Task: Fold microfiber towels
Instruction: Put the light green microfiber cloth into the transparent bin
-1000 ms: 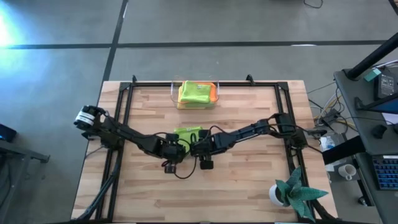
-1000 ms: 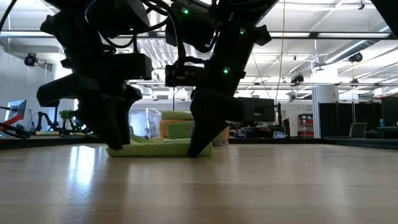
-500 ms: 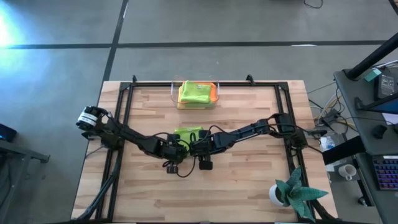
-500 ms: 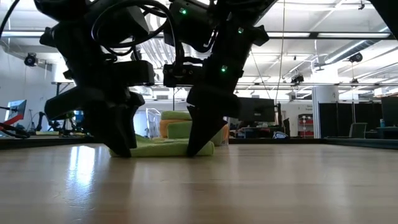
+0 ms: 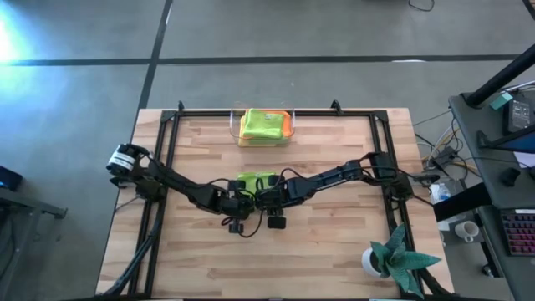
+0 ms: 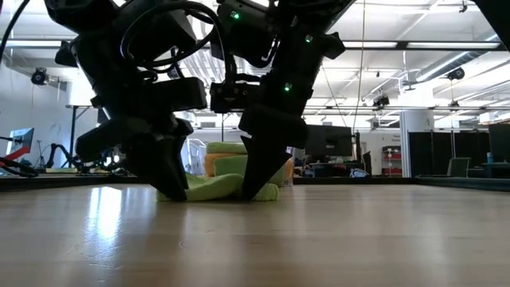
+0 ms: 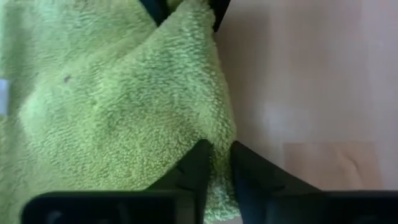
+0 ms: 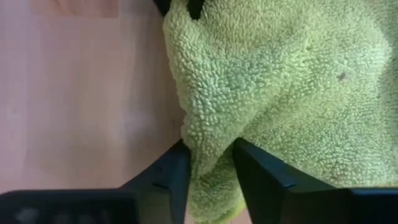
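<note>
Lime green fuzzy microfiber towel (image 5: 254,180) is lying at the wooden table's (image 5: 334,242) middle, both the left gripper (image 7: 216,163) and right gripper (image 8: 210,163) pinching its near edge.

lime green towel (image 5: 253,181) mid-table, nubby looped texture, same green in both wrist views (image 7: 118,106) (image 8: 280,81). 2 arms and grippers black; left gripper (image 5: 237,201), right gripper (image 5: 269,199). small green lights glow on the arms in the low view. table (image 5: 334,251) light wood, butcher-block strips, with a black frame (image 5: 171,125) along its edges. clear bin (image 5: 264,126) holds a stack: lime green on top, yellow below, orange at the edges. plant (image 5: 403,257) teal, spiky leaves, white pot. floor grey with dark seams.
</note>
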You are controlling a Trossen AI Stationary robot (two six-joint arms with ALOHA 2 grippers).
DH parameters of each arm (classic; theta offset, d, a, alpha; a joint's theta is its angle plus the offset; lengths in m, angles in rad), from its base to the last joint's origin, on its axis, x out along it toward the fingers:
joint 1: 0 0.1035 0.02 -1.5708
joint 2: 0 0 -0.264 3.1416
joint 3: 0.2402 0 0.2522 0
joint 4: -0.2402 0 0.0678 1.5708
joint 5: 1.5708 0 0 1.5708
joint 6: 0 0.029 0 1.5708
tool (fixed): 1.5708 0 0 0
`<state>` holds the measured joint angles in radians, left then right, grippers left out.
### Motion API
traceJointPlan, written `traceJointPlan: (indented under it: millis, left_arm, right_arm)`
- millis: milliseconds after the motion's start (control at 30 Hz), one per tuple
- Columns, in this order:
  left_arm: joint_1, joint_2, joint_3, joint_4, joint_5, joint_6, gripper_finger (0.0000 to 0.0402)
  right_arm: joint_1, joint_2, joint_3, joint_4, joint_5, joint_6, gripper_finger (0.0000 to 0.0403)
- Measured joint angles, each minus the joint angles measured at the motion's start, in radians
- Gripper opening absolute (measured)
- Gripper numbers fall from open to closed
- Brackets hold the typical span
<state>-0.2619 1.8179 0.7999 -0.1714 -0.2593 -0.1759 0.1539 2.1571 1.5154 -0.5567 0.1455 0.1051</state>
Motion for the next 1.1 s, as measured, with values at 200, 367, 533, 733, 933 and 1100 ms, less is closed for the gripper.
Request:
traceJointPlan:
  millis: [200,367,533,733,933,1100]
  left_arm:
    - [0.000,-0.017,-0.005,0.010,-0.042,0.014,0.0005]
    - [0.000,-0.042,0.006,0.021,-0.061,0.060,0.0006]
    - [0.001,-0.115,0.007,0.017,-0.059,0.061,0.0006]
    - [0.010,-0.237,0.018,-0.033,-0.080,0.111,0.0006]
    - [0.025,-0.355,0.022,-0.083,-0.116,0.130,0.0006]
    - [0.032,-0.475,0.027,-0.087,-0.116,0.210,0.0006]
  right_arm:
    - [0.000,0.000,0.001,-0.013,-0.022,0.022,0.0062]
    - [0.000,-0.009,0.001,-0.024,-0.050,0.066,0.0016]
    - [0.000,-0.053,0.001,-0.055,-0.055,0.105,0.0011]
    - [-0.004,-0.121,0.001,-0.078,-0.055,0.107,0.0010]
    - [-0.021,-0.202,0.001,-0.099,-0.067,0.133,0.0010]
    - [-0.035,-0.264,0.003,-0.100,-0.074,0.152,0.0009]
